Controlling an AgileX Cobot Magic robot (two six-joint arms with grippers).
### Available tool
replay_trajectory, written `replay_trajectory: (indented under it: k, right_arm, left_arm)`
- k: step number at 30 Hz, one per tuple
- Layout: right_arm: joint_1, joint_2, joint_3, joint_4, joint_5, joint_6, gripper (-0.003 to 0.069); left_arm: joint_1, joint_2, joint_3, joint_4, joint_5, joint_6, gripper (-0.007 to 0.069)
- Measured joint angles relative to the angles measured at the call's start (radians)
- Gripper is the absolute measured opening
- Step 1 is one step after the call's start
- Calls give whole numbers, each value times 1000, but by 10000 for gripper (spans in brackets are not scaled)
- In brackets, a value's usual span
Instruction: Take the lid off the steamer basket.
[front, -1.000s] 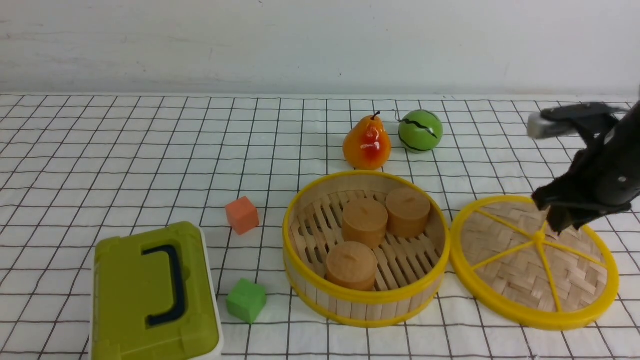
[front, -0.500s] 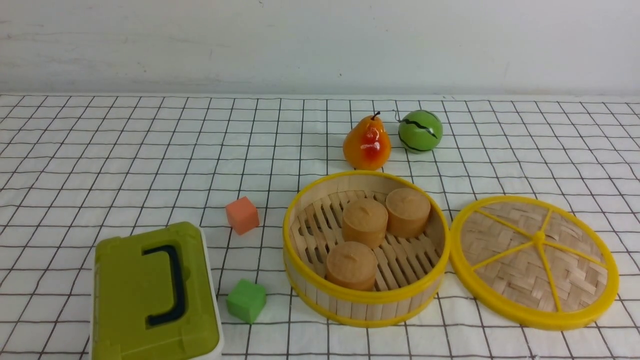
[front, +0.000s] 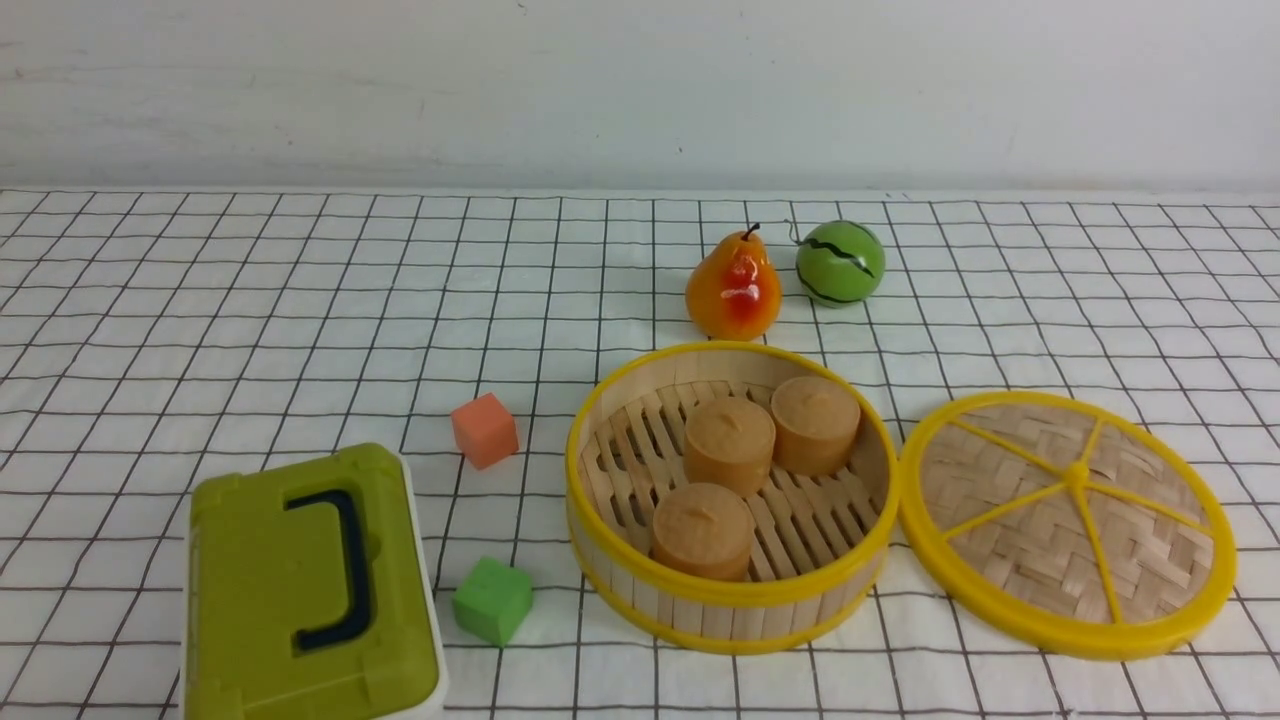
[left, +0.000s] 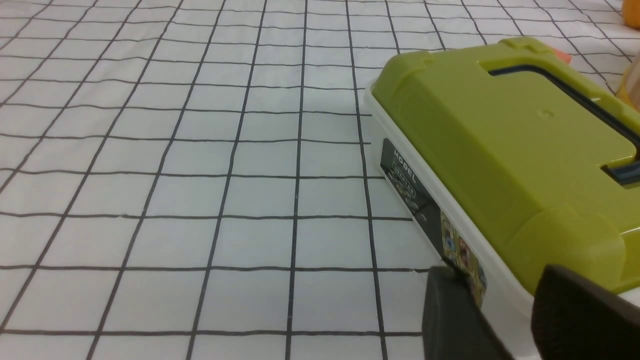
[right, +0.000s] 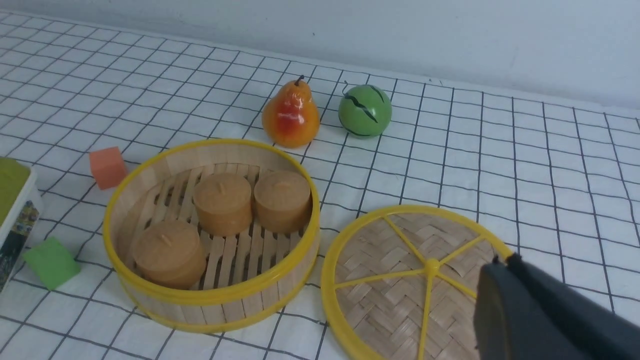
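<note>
The lid (front: 1040, 540) lies on the surface (front: 330, 290), right of the open steamer basket (front: 740, 610). Only the wrist views show jaws: the left jaws (left: 505, 295) parted, the right jaws (right: 505, 260) closed, empty.

"model" reads on the green-topped box's (left: 500, 130) dark side label (left: 412, 185).
</note>
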Motion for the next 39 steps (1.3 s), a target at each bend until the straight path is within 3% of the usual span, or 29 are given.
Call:
replay_trajectory:
  k: [11,17,21,26,39]
  right_arm:
    - [0,-5,32,-59,-40,0,-20]
    - [0,-148,355,-144,-287,33,-23]
    - [0,-284,588,-207,-464,152,-23]
    - [0,-424,780,-252,-554,256,-23]
    - [-19,-513,857,-274,-409,308,-23]
  left_arm:
    - [0,0,0,0,0,0,239]
    - [0,0,0,0,0,0,239]
    - [0,0,0,0,0,0,239]
    - [0,0,0,0,0,0,239]
    - [0,0,0,0,0,0,239]
